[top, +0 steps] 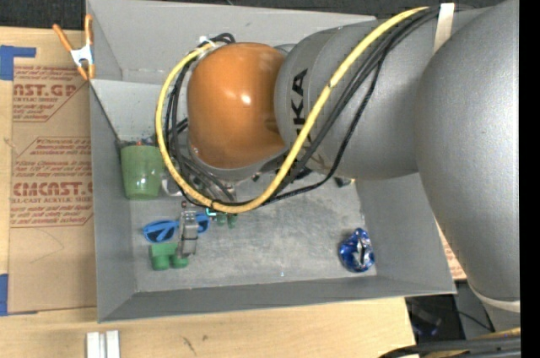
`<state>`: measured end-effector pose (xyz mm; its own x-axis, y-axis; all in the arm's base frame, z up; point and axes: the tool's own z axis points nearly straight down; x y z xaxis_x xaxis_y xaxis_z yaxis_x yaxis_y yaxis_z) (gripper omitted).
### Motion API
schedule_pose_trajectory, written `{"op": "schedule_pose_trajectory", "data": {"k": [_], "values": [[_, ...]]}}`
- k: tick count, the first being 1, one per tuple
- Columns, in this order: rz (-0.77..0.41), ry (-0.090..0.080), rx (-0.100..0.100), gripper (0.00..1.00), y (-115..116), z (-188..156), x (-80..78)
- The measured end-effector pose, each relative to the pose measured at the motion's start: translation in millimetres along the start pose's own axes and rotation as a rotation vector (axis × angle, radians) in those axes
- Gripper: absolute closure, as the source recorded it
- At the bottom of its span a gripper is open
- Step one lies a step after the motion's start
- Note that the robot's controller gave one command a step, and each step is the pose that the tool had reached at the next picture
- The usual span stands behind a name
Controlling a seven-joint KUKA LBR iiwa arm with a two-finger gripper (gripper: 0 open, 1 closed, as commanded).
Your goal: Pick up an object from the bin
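Green block (167,257), lower left of the frame, gripper (189,236) at its right end (open or closed, I can't tell). The blue piece (159,230) just beside could snag the grab.

A pale green cup (140,170) sits against the left wall of the bin (278,259), about midway along. A small glossy blue ball (357,251), flecked with white, lies alone toward the near right corner, well apart from the cup.
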<state>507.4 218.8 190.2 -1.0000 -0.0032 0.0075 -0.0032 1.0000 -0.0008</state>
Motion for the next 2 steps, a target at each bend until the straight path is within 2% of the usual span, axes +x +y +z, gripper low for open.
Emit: {"op": "schedule_pose_trajectory", "data": {"k": [1,2], "values": [[0.065,-0.002,-0.004,0.00,-29.7,121.3,-32.2],[0.061,-0.010,-0.006,1.00,-28.5,113.5,-35.2]]}}
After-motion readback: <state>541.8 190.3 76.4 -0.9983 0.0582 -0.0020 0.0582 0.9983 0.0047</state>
